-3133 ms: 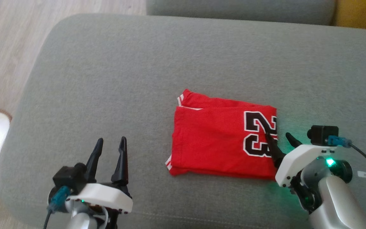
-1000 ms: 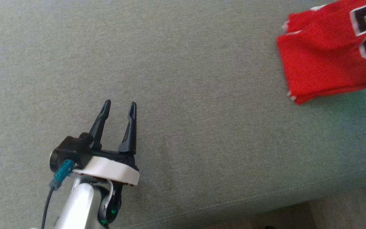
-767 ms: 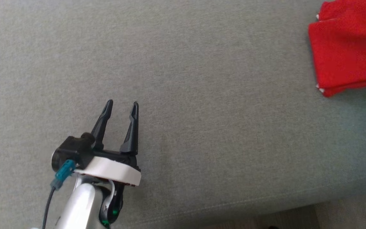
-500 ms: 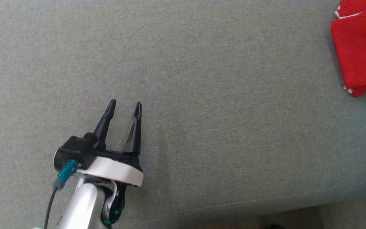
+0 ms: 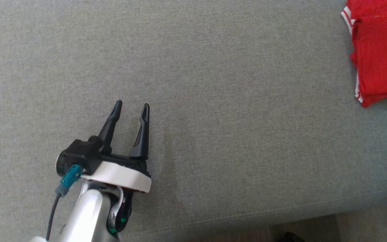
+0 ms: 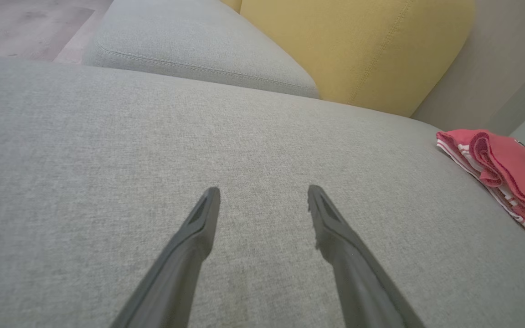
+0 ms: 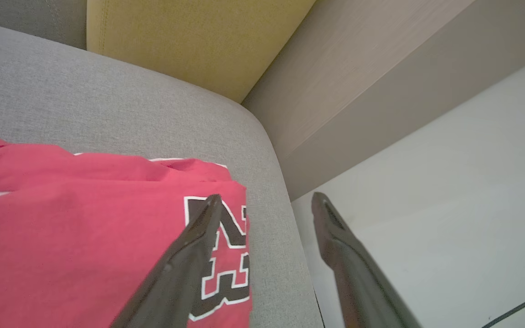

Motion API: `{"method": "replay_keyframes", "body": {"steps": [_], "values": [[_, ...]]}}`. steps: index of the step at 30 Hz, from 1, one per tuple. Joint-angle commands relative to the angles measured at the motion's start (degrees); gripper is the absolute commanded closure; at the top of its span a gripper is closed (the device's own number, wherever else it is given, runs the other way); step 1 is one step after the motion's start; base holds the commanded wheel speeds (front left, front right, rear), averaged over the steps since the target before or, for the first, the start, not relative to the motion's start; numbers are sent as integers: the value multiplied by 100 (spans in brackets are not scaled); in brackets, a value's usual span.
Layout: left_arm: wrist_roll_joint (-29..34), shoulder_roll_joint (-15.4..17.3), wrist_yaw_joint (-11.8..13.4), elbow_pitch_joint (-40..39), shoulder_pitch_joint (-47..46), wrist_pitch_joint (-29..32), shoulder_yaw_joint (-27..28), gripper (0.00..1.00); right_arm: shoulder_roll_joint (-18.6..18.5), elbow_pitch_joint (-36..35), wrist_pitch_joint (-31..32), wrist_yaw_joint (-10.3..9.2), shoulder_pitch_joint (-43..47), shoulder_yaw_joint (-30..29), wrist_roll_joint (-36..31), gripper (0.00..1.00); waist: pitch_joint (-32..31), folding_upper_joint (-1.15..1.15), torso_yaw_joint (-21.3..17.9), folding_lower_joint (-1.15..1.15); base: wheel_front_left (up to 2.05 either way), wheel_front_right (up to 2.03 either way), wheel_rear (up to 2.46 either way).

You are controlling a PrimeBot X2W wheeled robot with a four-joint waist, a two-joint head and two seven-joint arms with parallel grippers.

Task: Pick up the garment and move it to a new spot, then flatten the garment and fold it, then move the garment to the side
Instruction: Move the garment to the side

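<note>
The garment, a folded red jersey with white trim and a black 23, lies at the right end of the grey seat cushion. In the left wrist view the garment rests far to the right. My left gripper hovers open and empty over bare cushion, well left of it; its jaws stand wide apart. My right gripper is open above the garment. One finger is over the 23, the other past the cushion's edge, and nothing is between them.
A yellow back cushion and a second grey cushion stand behind the seat. The seat's front seam runs along the bottom, with floor beyond. A wood panel and pale floor lie right of the seat.
The head camera has swung, so the garment sits at the view's top right edge. The right gripper, earlier at the garment's edge, now stands open. The left gripper stays open.
</note>
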Motion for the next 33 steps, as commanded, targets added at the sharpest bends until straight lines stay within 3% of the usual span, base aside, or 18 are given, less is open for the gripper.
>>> {"method": "replay_keyframes", "body": {"steps": [1, 14, 18, 28, 33], "values": [[67, -14, -16, -159, -128, -45, 199, 0, -42, -180, -83, 37, -159, -22, -61, 0, -10, 0, -14, 0, 0, 0, 0], [-22, -15, 45, -81, -111, -45, 320, 0, 557, -477, -712, 37, -52, 77, -8, 0, -432, 0, -11, 0, 0, 0, 0], [-143, -15, 126, -63, -56, -45, 402, 0, 966, -615, -1117, 37, 77, 86, 212, 0, -753, 0, 51, 0, 0, 0, 0], [-415, -16, 469, 48, 298, -45, 688, 0, 2380, -1004, -2092, 37, 1112, 271, 599, 0, -1652, 0, 383, 0, 0, 0, 0], [-393, -16, 619, 128, 506, -45, 754, 0, 2687, -1173, -2488, 37, 1802, 584, 814, 0, -1960, 0, 547, 0, 0, 0, 0]]}}
